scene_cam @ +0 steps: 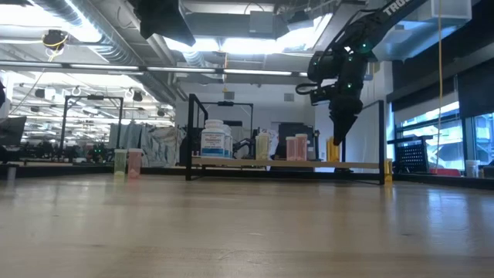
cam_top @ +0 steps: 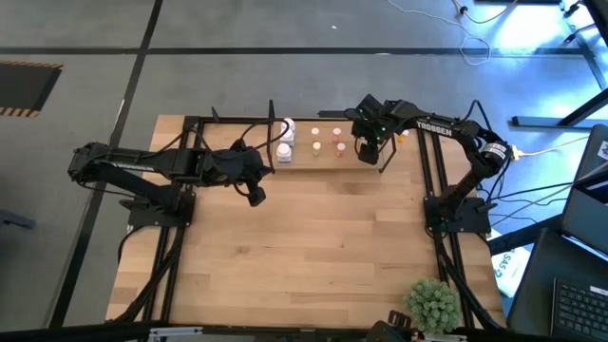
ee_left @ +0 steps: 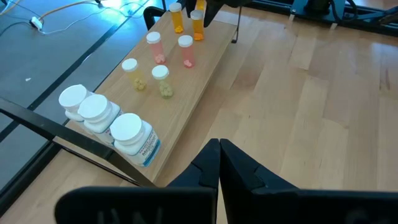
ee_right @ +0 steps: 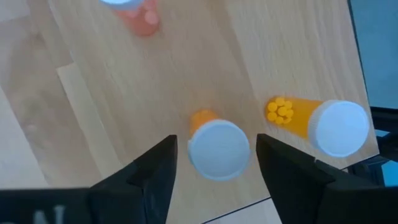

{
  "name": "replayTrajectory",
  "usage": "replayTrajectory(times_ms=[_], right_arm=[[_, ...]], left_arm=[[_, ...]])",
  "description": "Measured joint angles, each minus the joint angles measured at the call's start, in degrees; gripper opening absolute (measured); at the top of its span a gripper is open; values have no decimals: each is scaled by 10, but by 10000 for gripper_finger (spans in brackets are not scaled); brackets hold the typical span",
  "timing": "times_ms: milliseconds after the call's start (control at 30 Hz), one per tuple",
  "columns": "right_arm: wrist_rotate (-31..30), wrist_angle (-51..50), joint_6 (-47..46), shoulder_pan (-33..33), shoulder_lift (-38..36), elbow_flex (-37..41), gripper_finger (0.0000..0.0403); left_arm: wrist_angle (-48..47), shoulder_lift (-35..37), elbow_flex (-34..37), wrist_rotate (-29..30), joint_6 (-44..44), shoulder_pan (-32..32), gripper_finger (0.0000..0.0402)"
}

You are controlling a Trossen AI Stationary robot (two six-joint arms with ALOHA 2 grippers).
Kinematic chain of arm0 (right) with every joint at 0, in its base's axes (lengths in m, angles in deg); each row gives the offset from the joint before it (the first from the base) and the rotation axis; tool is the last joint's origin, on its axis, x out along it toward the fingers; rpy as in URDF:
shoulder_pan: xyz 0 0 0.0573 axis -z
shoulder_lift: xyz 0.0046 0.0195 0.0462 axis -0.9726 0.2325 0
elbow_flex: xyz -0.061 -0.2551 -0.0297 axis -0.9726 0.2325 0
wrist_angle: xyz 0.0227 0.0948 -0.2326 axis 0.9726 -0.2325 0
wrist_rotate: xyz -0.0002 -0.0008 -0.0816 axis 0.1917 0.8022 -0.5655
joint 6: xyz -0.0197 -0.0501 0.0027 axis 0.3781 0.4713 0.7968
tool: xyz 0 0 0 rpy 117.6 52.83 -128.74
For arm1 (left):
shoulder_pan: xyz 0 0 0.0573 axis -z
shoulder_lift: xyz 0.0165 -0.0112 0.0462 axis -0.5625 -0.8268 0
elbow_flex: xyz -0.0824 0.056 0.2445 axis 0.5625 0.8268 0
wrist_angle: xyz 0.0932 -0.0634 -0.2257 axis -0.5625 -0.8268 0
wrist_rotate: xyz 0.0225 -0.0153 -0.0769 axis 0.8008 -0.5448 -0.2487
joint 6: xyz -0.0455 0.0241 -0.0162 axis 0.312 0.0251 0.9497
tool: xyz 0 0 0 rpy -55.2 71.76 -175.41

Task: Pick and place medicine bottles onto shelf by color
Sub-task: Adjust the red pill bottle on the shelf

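- Orange bottle stands upright on the shelf at its right end, white cap up, directly between the right gripper fingers but not clamped; gaps show on both sides of the cap.
- Second orange bottle stands just beside it, nearer the shelf edge, so the oranges form one colour group.
- Rest of the medicine bottles on the shelf are sorted too: two pink bottles next along, then two cream-yellow bottles, then three chunky white bottles at the left end. The colour order runs along the board, which looks like the point of the layout.
- Right gripper jaws: spread wide, holding nothing, straddling the orange bottle from above. Judgement: this reads as a release at the place spot; the bottle stands by itself.
- In the low view the right gripper hangs point-down over the shelf's right end, near the black end frame.
- Left gripper: jaws fully closed, empty, parked over the bare bench near the shelf's left end, waiting.
- Loose bottles still seen on the bench in the low view, so the task looks unfinished.
- Risk: lifting off crooked could clip the cap and tip the bottle into its neighbour.
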Motion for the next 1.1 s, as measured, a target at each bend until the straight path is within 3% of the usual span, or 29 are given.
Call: replayTrajectory(times_ms=[667, 1100], right_arm=[[-18, -84, -46, -1, -3, -62, 221], [-22, -76, -73, -22, -61, -68, 221]], left_arm=[[0, 0, 0, 0, 0, 0, 0], [0, 0, 0, 0, 0, 0, 0]])
